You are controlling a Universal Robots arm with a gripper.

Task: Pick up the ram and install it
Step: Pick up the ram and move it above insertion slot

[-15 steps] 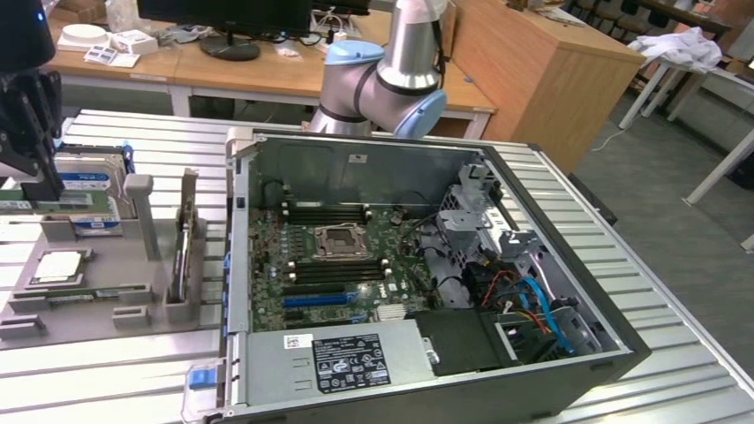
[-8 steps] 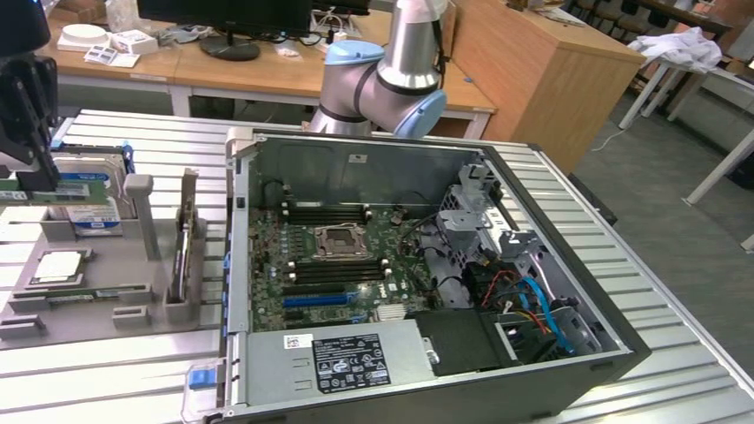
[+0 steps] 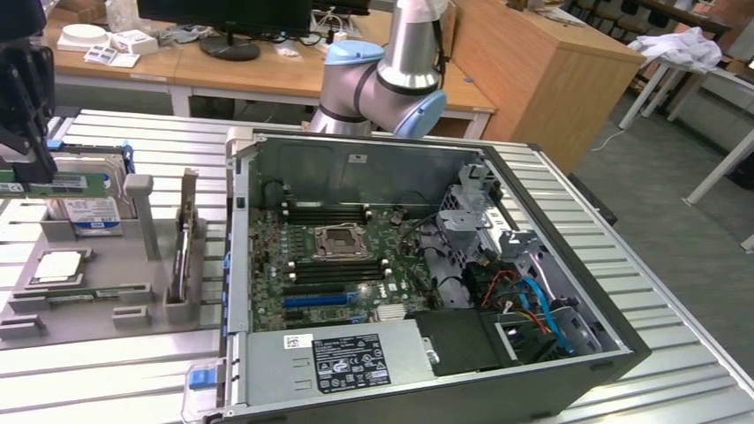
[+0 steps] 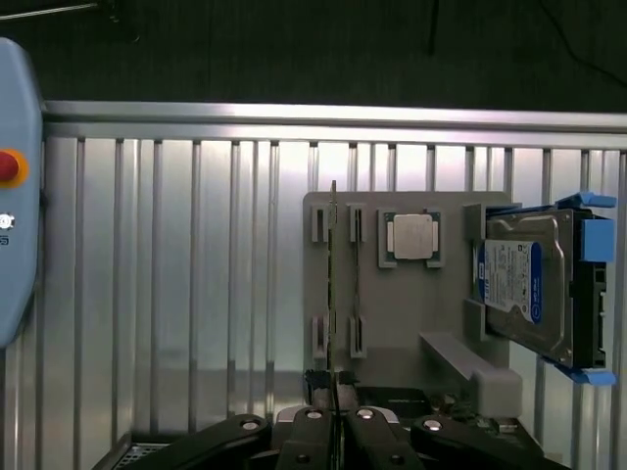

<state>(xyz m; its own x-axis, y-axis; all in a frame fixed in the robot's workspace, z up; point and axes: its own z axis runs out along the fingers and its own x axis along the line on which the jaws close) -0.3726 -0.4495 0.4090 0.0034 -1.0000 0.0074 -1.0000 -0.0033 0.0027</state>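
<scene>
The ram [image 3: 56, 185] is a narrow green stick with a white label, and it hangs level above the grey parts fixture [image 3: 130, 274] at the exterior view's far left. My black gripper [image 3: 39, 170] is shut on its upper edge. In the wrist view the ram [image 4: 333, 284] shows edge-on as a thin line running out from between my fingertips, with the gripper [image 4: 334, 419] closed tight on it, over the fixture [image 4: 411, 313]. The open computer case holds the motherboard [image 3: 342, 256], with black memory slots [image 3: 327, 212] on both sides of the processor socket [image 3: 337, 238].
The fixture also holds a silver processor chip [image 3: 59, 265] [image 4: 411, 237], a hard drive [image 3: 92, 214] [image 4: 524, 284] and a stick standing on edge [image 3: 185, 238]. The arm's base [image 3: 395, 62] rises behind the case. A pendant with a red button [image 4: 12, 166] lies beside the slatted table.
</scene>
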